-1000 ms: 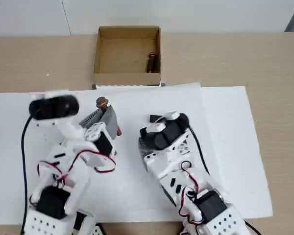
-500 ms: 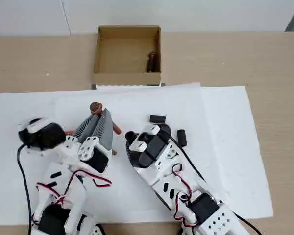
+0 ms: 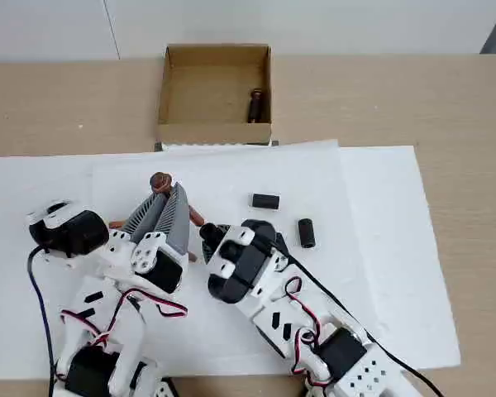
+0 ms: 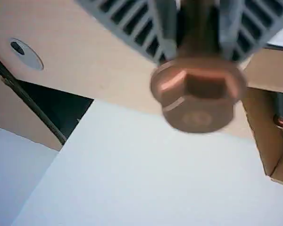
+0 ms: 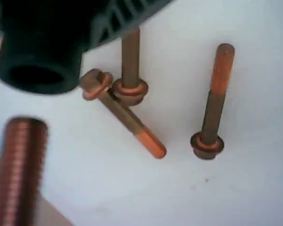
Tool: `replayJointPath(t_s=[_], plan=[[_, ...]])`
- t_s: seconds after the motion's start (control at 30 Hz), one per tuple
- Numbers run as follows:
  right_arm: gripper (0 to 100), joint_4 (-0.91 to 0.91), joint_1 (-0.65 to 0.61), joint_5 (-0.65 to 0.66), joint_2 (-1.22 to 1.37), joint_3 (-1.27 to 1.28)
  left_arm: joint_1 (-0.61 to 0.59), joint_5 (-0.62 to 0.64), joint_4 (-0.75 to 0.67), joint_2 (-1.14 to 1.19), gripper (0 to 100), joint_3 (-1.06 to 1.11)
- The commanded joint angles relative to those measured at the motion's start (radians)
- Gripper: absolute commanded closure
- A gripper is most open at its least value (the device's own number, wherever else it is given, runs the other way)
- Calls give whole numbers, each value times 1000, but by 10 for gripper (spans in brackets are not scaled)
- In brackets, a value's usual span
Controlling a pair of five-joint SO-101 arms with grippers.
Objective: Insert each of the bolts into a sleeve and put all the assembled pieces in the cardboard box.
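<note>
My left gripper [image 3: 167, 192] is shut on a copper bolt; its hex head [image 3: 159, 180] [image 4: 198, 94] sticks out past the fingertips toward the cardboard box [image 3: 217, 132]. My right gripper [image 3: 209, 240] sits just right of it, shut on a black sleeve [image 5: 35, 66] whose bore faces the camera. Below the sleeve, three loose bolts [image 5: 210, 106] lie on the white paper. A threaded bolt end [image 5: 19, 169] shows close to the right wrist camera. Two more black sleeves [image 3: 264, 201] [image 3: 306, 232] lie on the paper to the right. One assembled piece [image 3: 255, 105] lies in the box.
White paper [image 3: 380, 248] covers the near half of the wooden table [image 3: 397, 91]. The box stands at the paper's far edge, and its wall [image 4: 262, 141] shows in the left wrist view. Both arms crowd the paper's near middle.
My right arm has drawn back and to the left, uncovering the two sleeves on the paper. My left arm's wrist has swung down and left, still holding the bolt.
</note>
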Motion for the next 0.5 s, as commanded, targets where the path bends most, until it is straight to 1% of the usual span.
replayJointPath(t_s=[0.0,0.23,0.4,0.47], plan=[[995,-33,-7,11,-7,-14,3,8,-26,-12,995,-4],[995,-35,-7,12,-7,-15,5,8,-25,-12,995,-4],[995,-35,-7,12,-7,-23,60,8,26,-12,995,-4],[995,-35,-7,12,-7,-40,63,8,32,-12,995,-4]])
